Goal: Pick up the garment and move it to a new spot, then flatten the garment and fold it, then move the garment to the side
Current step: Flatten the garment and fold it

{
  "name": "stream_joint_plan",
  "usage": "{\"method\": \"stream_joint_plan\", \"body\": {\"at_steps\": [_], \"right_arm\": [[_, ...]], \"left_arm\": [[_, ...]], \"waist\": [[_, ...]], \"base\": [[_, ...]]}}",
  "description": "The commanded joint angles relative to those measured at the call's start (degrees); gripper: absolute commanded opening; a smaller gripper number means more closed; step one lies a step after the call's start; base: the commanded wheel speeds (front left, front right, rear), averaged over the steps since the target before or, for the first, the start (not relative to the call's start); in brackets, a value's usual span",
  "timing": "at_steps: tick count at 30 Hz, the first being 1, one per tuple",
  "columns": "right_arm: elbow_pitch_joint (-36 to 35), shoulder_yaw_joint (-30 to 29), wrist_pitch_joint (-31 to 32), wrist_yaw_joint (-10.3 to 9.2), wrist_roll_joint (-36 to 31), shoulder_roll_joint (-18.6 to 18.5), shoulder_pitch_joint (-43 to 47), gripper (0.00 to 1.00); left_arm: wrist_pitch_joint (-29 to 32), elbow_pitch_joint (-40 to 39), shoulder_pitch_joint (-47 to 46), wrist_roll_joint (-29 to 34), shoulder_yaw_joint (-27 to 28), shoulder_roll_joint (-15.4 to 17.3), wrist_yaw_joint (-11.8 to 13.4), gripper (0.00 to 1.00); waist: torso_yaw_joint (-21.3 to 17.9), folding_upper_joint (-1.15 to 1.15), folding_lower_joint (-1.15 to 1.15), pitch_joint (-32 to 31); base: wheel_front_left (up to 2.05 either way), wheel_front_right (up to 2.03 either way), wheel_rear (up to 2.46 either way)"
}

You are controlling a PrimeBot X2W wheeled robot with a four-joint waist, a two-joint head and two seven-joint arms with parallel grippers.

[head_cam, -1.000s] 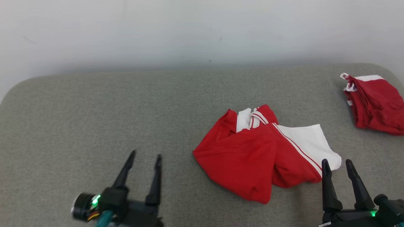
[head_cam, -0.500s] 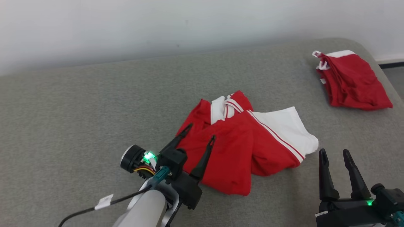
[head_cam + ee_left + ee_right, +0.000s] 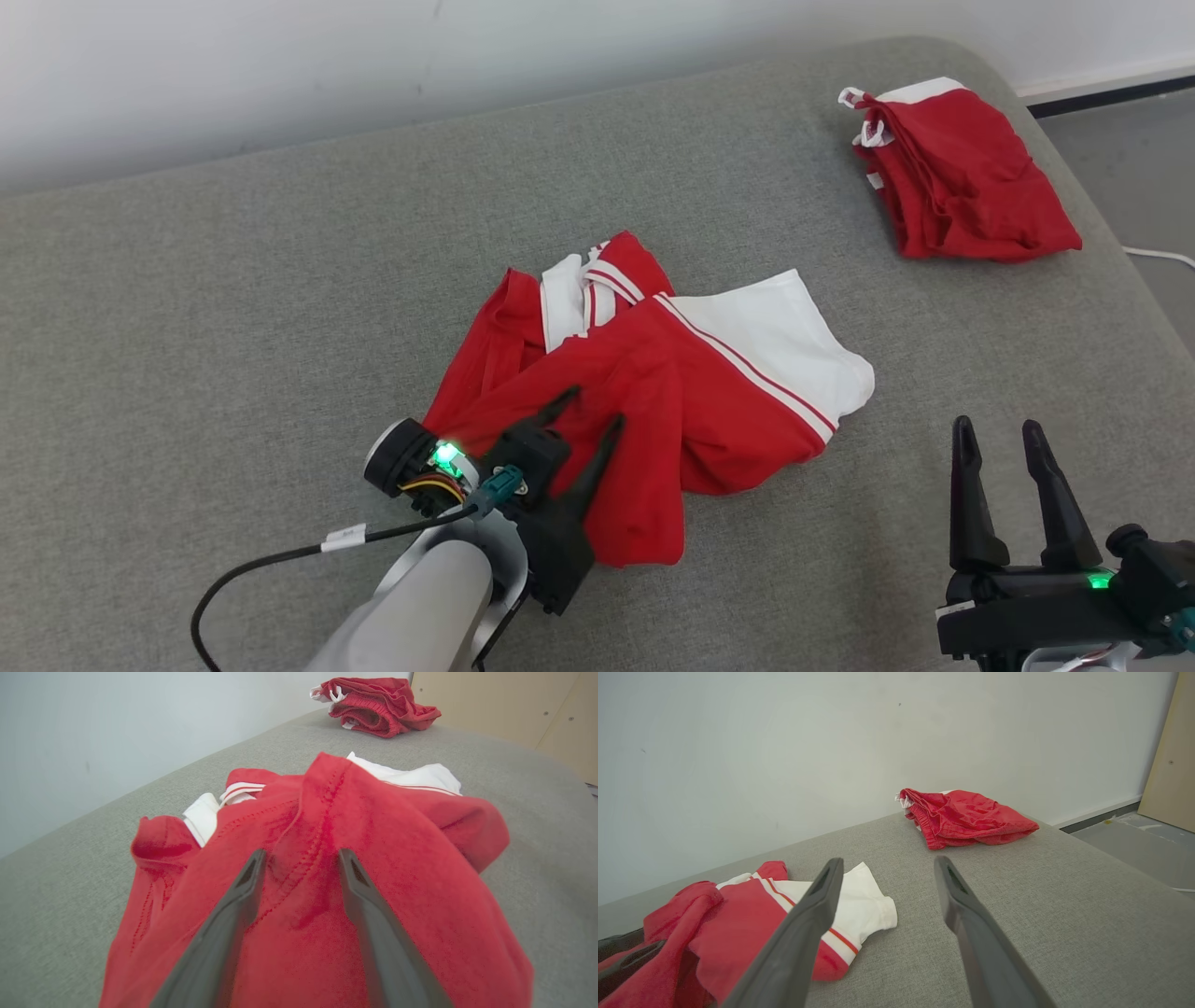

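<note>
A crumpled red garment (image 3: 709, 373) with white panels and stripes lies mid-way across the grey padded surface (image 3: 233, 308). My left gripper (image 3: 594, 407) rests on its near left part, open. In the left wrist view the gripper (image 3: 302, 851) has a raised, stitched ridge of the garment (image 3: 327, 826) standing between its fingers. My right gripper (image 3: 996, 427) hovers open and empty at the lower right, clear of the cloth. From the right wrist the gripper (image 3: 888, 860) looks past the garment's white sleeve (image 3: 859, 896).
A second red garment (image 3: 962, 177) with white trim lies bunched at the far right corner of the surface. Beyond that edge is grey floor (image 3: 1139, 159). A pale wall runs behind the surface, and a wooden panel (image 3: 504, 704) stands at the right.
The head camera has swung, shifting the whole picture. My left gripper has reached forward and right onto the red garment, and its fingers have drawn slightly together. The right gripper has shifted sideways and sunk slightly.
</note>
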Motion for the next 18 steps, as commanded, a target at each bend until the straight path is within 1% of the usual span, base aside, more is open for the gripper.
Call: {"method": "stream_joint_plan", "body": {"at_steps": [1,5,8,11,15,16,17,18], "right_arm": [[-0.3,-0.5,0.0,-0.12,0.1,0.2,-0.3,1.0],[-0.6,-1.5,0.0,-0.12,-0.3,0.3,0.6,1.0],[-0.9,-1.9,0.0,-0.13,-0.5,0.2,1.0,1.0],[-0.9,-2.2,0.0,-0.13,-0.6,0.0,1.5,1.0],[-1.0,-2.6,0.0,-0.13,-0.4,-0.3,1.9,1.0],[-1.0,-2.6,0.0,-0.13,-0.4,-0.3,2.1,1.0],[-1.0,-2.6,0.0,-0.13,-0.4,-0.3,2.1,1.0],[-1.0,-2.7,0.0,-0.13,-0.4,-0.3,2.3,1.0]], "left_arm": [[-0.5,0.5,-1.1,-0.5,-0.9,0.2,0.1,0.0],[-1.9,-0.3,-2.1,-1.8,-1.6,-0.1,0.1,0.0],[-2.7,-1.4,-2.9,-2.7,-0.4,0.6,0.6,0.0],[-3.4,-3.7,-2.6,-3.0,1.2,1.6,1.7,0.0],[-3.7,-8.3,0.2,-3.9,3.7,4.1,3.6,0.0],[-3.8,-9.9,1.2,-4.1,4.5,5.0,4.3,0.0],[-3.8,-9.9,1.2,-4.1,4.5,5.0,4.3,0.0],[-3.8,-11.5,2.4,-4.2,5.1,5.8,4.9,0.0]], "waist": [[-0.3,-0.01,-0.01,0.3],[1.4,-0.01,-0.01,-0.5],[3.4,-0.01,-0.01,-1.5],[6.0,-0.01,-0.01,-2.5],[9.9,-0.01,-0.01,-3.8],[10.7,-0.01,-0.01,-4.0],[10.7,-0.01,-0.01,-4.0],[11.6,-0.01,-0.01,-4.3]], "base": [[0.0,0.0,0.0],[0.0,0.0,0.0],[0.0,0.0,0.0],[0.0,0.0,0.0],[0.0,0.0,0.0],[0.0,0.0,0.0],[0.0,0.0,0.0],[0.0,0.0,0.0]]}}
